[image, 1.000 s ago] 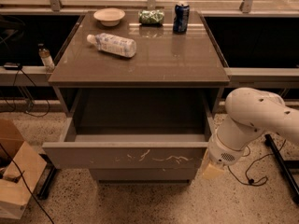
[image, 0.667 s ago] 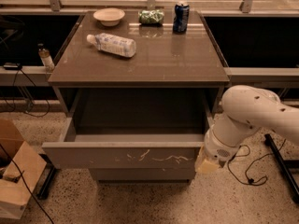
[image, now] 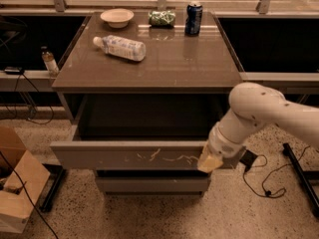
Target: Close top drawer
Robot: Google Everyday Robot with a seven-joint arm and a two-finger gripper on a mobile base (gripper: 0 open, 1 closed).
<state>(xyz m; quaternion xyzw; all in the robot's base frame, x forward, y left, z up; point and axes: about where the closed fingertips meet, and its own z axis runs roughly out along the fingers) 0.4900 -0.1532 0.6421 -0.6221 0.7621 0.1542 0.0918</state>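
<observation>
I am holding the gripper (image: 210, 162), closed, at the right front end of the top drawer (image: 124, 155), which is standing pulled well out under the tabletop (image: 169, 59), and am advising a square, level push inward to avoid jamming.

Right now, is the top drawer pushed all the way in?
No, the top drawer sticks out with its inside showing, and the gripper sits at its front's right end.
</observation>
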